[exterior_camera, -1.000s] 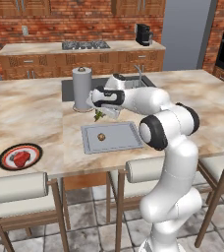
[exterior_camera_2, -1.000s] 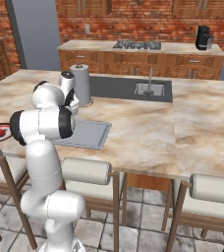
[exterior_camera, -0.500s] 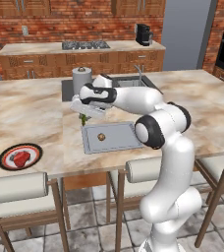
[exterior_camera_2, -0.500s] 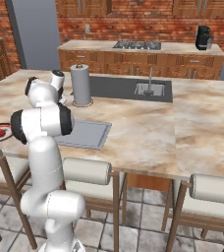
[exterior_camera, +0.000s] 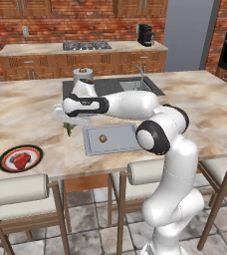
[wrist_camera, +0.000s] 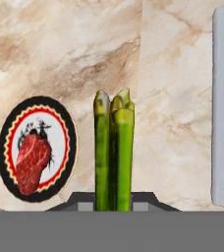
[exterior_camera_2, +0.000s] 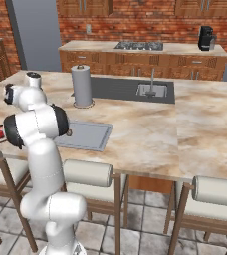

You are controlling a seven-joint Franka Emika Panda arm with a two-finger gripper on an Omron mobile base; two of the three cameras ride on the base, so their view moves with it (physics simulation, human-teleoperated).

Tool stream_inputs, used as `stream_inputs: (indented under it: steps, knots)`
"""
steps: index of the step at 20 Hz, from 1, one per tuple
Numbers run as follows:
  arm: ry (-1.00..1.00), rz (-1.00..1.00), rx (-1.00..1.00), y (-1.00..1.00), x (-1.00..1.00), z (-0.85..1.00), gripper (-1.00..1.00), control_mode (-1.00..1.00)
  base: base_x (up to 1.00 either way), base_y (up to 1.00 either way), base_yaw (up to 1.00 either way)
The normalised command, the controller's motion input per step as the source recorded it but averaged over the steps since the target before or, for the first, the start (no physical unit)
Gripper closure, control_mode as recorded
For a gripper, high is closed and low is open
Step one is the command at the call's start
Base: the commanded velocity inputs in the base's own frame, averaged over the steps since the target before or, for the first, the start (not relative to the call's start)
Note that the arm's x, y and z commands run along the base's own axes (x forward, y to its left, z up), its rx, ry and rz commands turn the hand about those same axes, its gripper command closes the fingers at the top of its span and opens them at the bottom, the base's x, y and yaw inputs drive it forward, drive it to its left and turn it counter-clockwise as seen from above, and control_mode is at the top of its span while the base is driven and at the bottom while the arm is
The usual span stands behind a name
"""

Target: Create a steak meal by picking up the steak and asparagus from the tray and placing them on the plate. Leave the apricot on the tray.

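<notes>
Steak point(wrist_camera: 33, 162) seen resting on plate point(wrist_camera: 6, 142), at left on table point(wrist_camera: 74, 54). Asparagus point(wrist_camera: 114, 152) pinched in pincer point(wrist_camera: 114, 201), jaws pressed together on stalks away from base. In hand view, long axis runs straight out from pincer, cut ends pointed away. In left base view, asparagus point(exterior_camera: 68, 129) held above table, between plate point(exterior_camera: 7, 154) and tray point(exterior_camera: 118, 144). Apricot point(exterior_camera: 102, 139) seen lying on tray.
</notes>
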Motion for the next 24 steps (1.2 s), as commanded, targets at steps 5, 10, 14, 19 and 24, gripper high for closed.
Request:
stream_inputs:
  steps: [5,10,14,19,24]
  knots:
    - [-0.03,-0.05,-0.06,0.65,-0.39,-0.13,1.00,-1.00,0.00,0.00,0.00]
    - [0.00,-0.07,-0.07,0.67,-0.24,-0.20,1.00,-1.00,0.00,0.00,0.00]
    - [0.00,-0.06,-0.06,0.58,-0.08,-0.22,1.00,-1.00,0.00,0.00,0.00]
    - [0.00,-0.07,-0.04,0.48,0.00,-0.19,1.00,-1.00,0.00,0.00,0.00]
    - [0.00,-0.04,-0.02,0.36,0.05,-0.25,1.00,-1.00,0.00,0.00,0.00]
